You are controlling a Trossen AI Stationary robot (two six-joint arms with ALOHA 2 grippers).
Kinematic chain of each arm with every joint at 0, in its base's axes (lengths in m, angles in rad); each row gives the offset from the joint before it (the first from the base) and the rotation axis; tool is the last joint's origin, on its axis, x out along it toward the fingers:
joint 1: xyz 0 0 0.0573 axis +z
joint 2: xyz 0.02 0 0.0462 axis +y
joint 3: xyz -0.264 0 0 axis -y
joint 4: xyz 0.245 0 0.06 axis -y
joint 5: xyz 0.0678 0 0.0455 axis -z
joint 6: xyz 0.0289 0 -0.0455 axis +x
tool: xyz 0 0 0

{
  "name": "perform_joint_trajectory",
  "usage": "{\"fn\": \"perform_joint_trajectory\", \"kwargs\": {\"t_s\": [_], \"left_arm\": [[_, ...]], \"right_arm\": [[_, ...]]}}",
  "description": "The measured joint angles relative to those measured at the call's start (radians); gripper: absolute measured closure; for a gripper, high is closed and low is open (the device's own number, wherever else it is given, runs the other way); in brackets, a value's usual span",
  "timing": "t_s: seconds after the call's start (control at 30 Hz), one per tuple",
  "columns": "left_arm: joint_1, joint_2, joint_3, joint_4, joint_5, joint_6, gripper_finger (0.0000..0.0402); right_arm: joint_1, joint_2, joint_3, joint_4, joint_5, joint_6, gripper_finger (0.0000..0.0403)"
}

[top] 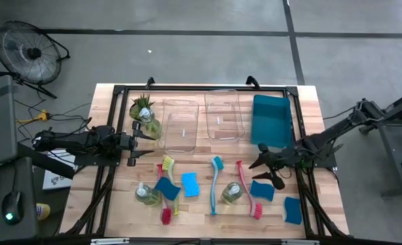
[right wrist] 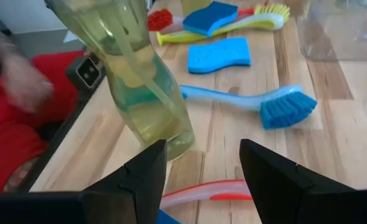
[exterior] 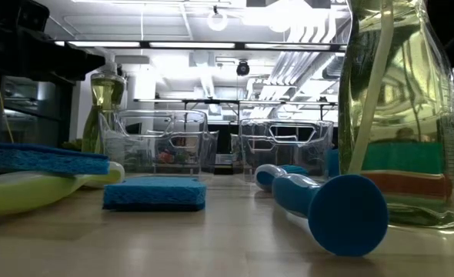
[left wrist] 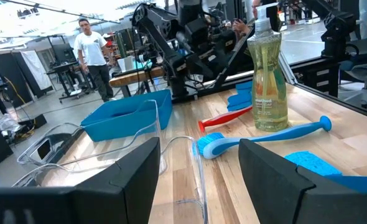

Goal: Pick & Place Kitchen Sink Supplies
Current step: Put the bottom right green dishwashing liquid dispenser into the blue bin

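Both claws hang spread and empty, so the right claw (top: 264, 165) should drop by the dark blue sponge just right of the red brush (top: 247, 192).

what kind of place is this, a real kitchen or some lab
Most likely a robotics lab or workshop, not a kitchen: a wooden table on a bare concrete floor, a floor fan beside it, and more benches and equipment under strip lighting behind a person.
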Motion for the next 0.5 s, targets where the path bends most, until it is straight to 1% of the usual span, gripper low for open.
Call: {"fn": "perform_joint_trajectory", "kwargs": {"t_s": [0.1, 0.23, 0.5], "left_arm": [[0.0, 0.0, 0.0, 0.0, 0.0, 0.0, 0.0188], [0.0, 0.0, 0.0, 0.0, 0.0, 0.0, 0.0188], [0.0, 0.0, 0.0, 0.0, 0.0, 0.0, 0.0188]], "right_arm": [[0.049, 0.048, 0.0, 0.031, 0.062, 0.046, 0.0206], [0.123, 0.119, 0.0, 0.115, 0.108, 0.092, 0.0206], [0.261, 0.25, 0.0, 0.252, 0.309, 0.101, 0.0206]]}}
